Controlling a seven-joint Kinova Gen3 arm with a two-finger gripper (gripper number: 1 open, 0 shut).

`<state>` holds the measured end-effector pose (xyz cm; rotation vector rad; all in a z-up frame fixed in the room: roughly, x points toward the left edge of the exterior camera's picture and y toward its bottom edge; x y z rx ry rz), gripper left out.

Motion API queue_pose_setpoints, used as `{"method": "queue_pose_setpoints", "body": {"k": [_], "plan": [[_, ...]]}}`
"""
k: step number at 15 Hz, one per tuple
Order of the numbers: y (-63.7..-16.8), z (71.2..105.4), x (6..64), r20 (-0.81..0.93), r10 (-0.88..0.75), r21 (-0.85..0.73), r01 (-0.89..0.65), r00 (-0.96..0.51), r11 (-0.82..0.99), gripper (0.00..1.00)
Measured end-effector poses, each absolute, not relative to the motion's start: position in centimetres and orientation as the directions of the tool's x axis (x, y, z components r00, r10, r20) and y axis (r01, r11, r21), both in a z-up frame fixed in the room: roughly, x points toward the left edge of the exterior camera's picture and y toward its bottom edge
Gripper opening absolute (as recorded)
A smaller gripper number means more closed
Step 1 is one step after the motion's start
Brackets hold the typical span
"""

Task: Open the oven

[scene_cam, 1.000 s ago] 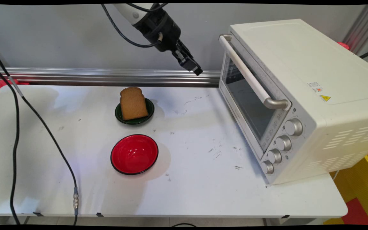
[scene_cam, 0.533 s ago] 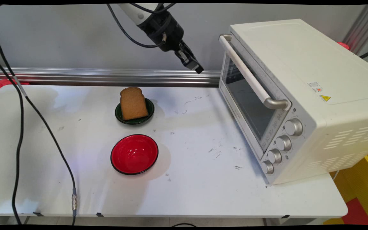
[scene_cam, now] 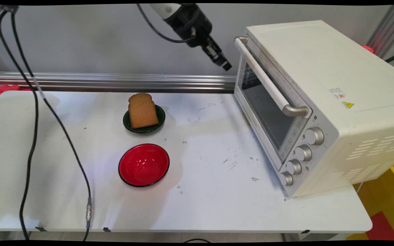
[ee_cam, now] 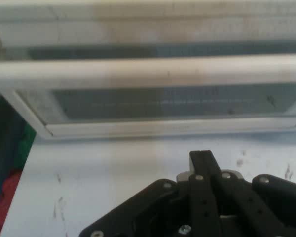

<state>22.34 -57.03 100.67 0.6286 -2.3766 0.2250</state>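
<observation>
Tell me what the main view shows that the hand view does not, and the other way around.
Only the main view shows the slice of bread on the green dish, the red bowl, and the oven's four knobs.

Only the hand view shows the wire rack behind the door glass.

Both show the toaster oven with its door shut, its door handle, the white table, and the gripper, shut and empty, near the handle.

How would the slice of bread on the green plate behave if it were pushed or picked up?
The slice of bread leans in the small green plate, so a sideways push would probably tip or slide it. It looks light for its size. Its toasted look suggests some stiffness, though a hard squeeze might crumble it.
</observation>
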Motion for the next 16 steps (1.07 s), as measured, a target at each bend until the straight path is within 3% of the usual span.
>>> {"method": "queue_pose_setpoints", "body": {"k": [16], "plan": [[-60.7, 103.6, 15.6, 0.675, -0.341, 0.004, -0.460, -0.654, 0.888, 0.00]]}}
